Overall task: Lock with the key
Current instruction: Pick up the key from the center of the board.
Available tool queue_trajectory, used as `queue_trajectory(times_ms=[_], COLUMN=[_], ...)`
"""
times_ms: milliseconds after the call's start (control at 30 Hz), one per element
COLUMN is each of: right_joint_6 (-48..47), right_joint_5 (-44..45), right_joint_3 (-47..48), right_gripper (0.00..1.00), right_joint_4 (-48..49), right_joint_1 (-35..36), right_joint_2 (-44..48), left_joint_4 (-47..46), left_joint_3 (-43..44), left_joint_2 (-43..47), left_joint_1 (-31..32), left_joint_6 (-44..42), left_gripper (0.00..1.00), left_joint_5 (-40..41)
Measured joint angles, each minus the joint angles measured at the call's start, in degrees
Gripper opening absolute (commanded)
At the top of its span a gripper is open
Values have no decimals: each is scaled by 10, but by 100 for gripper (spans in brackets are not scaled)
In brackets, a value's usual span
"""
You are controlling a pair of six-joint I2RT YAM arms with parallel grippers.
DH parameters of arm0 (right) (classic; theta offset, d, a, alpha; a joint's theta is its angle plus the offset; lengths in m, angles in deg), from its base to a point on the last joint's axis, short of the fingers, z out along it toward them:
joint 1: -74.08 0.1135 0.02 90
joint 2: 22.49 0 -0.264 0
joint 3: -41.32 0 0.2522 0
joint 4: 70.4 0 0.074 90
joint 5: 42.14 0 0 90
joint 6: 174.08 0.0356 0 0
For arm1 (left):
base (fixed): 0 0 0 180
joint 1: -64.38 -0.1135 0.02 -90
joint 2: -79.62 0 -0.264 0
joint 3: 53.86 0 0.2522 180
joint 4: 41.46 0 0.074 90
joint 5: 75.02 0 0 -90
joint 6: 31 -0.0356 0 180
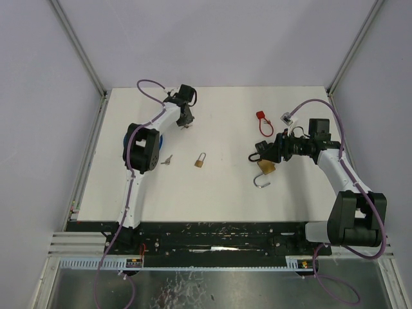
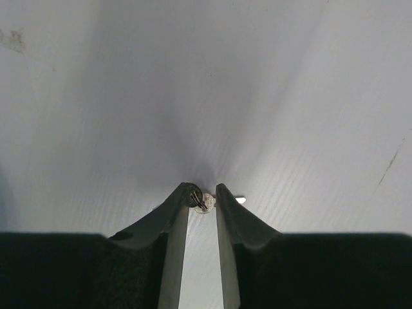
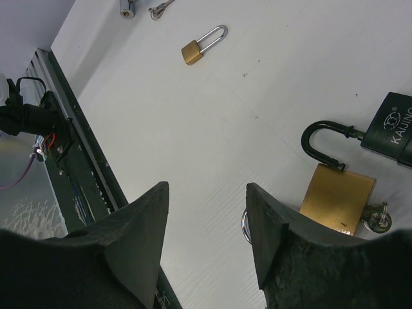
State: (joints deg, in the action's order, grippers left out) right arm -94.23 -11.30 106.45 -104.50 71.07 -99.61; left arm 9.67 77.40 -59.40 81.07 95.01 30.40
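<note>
Flanking the key (image 2: 203, 201) at their tips, your left jaws stand narrow, grip unclear; right jaws gape empty, brass padlock (image 3: 336, 198) at four o'clock.

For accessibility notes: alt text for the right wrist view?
Open jaws over a white table. Nearby, a large brass padlock with a key at its base, a black padlock, and farther off a small brass padlock.

Robot lab test cell. White surface (image 1: 219, 193) boxed in on three sides by plain pale panels (image 1: 219, 38) set in aluminium corner posts (image 1: 76, 45). Left arm (image 1: 161, 119) and right arm (image 1: 335, 168) bolted to a black rail (image 1: 212, 233) at the near edge. Purple cables (image 1: 149, 82) run loose along both. Slotted cable duct (image 1: 193, 263) and bare sheet metal (image 1: 212, 290) below the rail. A few padlocks (image 1: 201, 161) scattered on the surface.
</note>
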Motion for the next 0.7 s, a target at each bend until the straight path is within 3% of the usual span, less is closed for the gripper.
queue_trajectory(times_ms=[700], right_joint_6=[-4], right_joint_5=[0], right_joint_3=[1], right_gripper=[58], right_joint_4=[-2], right_joint_1=[0], right_joint_2=[0], left_joint_4=[0], left_joint_3=[2], left_joint_2=[0], left_joint_1=[-3], left_joint_6=[2], left_gripper=[0], left_joint_5=[-27])
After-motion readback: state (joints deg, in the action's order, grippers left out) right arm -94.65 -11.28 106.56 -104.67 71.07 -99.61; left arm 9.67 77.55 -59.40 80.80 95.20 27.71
